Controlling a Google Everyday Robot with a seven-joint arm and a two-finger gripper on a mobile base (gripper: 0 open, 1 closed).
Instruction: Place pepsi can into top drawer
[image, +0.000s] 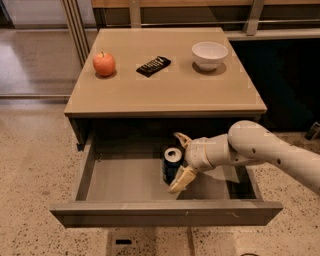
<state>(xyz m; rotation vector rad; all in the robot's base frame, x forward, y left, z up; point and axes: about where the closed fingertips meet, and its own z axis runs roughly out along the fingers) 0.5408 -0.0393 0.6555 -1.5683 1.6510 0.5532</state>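
The pepsi can (171, 166) stands upright on the floor of the open top drawer (125, 180), right of its middle. It is dark blue with a silver top. My gripper (174, 162) reaches into the drawer from the right on a white arm. It is open, with one finger (181, 138) behind the can and the other finger (181, 180) in front of it. The fingers stand apart from the can's sides.
On the tan cabinet top (165, 92) sit a red apple (104, 63) at the left, a black snack bar wrapper (153, 66) in the middle and a white bowl (209, 54) at the right. The drawer's front panel (165, 214) juts toward me over speckled floor.
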